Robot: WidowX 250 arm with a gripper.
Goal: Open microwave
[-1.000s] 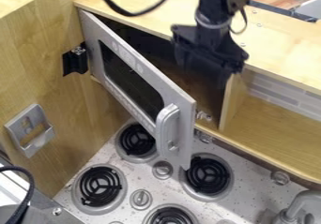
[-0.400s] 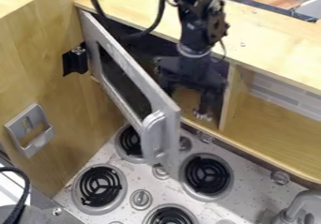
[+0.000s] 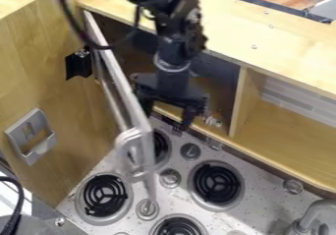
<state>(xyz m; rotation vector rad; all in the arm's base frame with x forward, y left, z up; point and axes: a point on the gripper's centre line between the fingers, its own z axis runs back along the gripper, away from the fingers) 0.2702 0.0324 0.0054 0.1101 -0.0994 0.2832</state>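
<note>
Microwave door [image 3: 128, 94] has swung wider, gripper [image 3: 164, 119] beside it, jaws apart.

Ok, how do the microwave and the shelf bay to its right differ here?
The microwave has a hinged silver door, swung open; the shelf bay is open-fronted, with no door on it.
The microwave is dark inside, while the shelf bay is pale wood with a grey brick-pattern back.
Both sit under the same wooden top.
</note>
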